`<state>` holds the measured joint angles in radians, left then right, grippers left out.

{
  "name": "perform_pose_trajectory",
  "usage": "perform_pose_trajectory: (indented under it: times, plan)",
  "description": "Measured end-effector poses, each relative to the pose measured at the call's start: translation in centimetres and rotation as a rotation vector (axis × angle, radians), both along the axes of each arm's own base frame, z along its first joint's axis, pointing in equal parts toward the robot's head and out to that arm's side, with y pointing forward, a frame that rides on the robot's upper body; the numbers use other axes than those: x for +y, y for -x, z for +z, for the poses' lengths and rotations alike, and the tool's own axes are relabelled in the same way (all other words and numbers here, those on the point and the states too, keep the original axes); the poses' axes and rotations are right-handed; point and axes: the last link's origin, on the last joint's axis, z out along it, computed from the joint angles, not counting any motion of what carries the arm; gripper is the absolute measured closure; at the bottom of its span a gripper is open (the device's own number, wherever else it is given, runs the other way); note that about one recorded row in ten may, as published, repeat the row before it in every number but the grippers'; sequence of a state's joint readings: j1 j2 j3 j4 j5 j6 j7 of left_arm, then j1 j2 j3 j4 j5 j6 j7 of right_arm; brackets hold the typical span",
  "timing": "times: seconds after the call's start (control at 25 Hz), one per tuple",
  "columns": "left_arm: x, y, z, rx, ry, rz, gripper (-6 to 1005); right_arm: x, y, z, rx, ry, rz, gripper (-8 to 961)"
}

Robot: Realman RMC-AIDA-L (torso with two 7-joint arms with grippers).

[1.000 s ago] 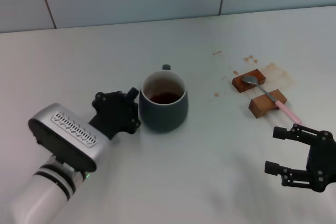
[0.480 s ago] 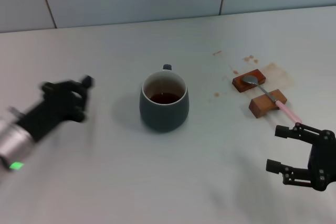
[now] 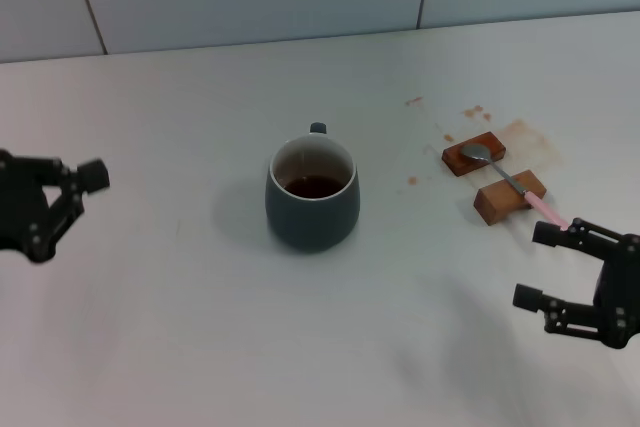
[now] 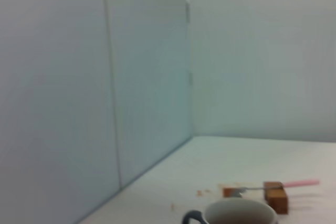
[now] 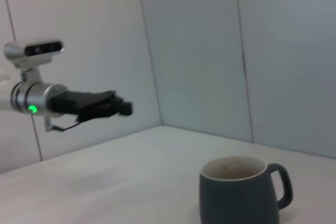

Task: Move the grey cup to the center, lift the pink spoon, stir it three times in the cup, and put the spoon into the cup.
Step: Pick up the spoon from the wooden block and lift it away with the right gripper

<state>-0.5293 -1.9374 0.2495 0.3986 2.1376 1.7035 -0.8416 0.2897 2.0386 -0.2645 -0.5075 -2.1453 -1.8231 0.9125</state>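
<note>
Lying on two brown wooden blocks (image 3: pixel 492 178) at the desk's right, the slim pink-handled metal spoon (image 3: pixel 515 184) points its handle near-right at the right end effector (image 3: pixel 561 269), fingers apart; the rounded blue-grey ceramic cup (image 3: pixel 311 194) sits centrally, the left end effector (image 3: pixel 62 199) open far left

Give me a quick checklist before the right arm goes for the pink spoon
1. Grey cup at table center, upright: ok.
2. Left gripper clear of the cup, at the table's left edge: ok.
3. Pink spoon resting across two wooden blocks, handle toward the right gripper: ok.
4. Right gripper open, just short of the handle tip: ok.
5. Fingers lined up with the handle: cannot tell.
</note>
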Motion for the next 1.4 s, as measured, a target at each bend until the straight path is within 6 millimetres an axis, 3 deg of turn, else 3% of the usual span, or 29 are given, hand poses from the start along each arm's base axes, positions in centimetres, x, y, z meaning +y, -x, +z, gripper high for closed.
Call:
perform_pose_trajectory:
  times: [0.16, 0.44, 0.72, 0.88, 1.04, 1.28, 1.4]
  plan:
    - [-0.7, 0.2, 0.3, 0.016, 0.040, -0.004, 931, -0.1, 0.1, 0.3, 0.027, -0.023, -0.007, 124]
    - [-2.5, 0.3, -2.2, 0.058, 0.144, -0.025, 925, -0.2, 0.2, 0.1, 0.046, -0.024, -0.014, 123]
    - [-2.6, 0.8, -2.2, 0.035, 0.101, 0.023, 919, -0.3, 0.3, 0.0, 0.050, -0.020, -0.017, 123]
    - [-2.6, 0.8, -1.9, 0.027, 0.091, 0.024, 780, -0.3, 0.3, 0.0, 0.052, -0.019, -0.018, 124]
    - [-2.7, 1.0, -1.6, 0.027, 0.088, 0.024, 518, -0.3, 0.3, 0.0, 0.053, -0.019, -0.019, 124]
    - [-2.7, 1.1, -1.4, 0.031, 0.083, 0.027, 276, -0.5, 0.2, -0.2, 0.076, -0.007, -0.040, 124]
    - [-2.6, 1.3, -1.2, 0.036, 0.069, 0.036, 194, -0.8, 0.7, 0.0, 0.204, 0.025, -0.104, 124]
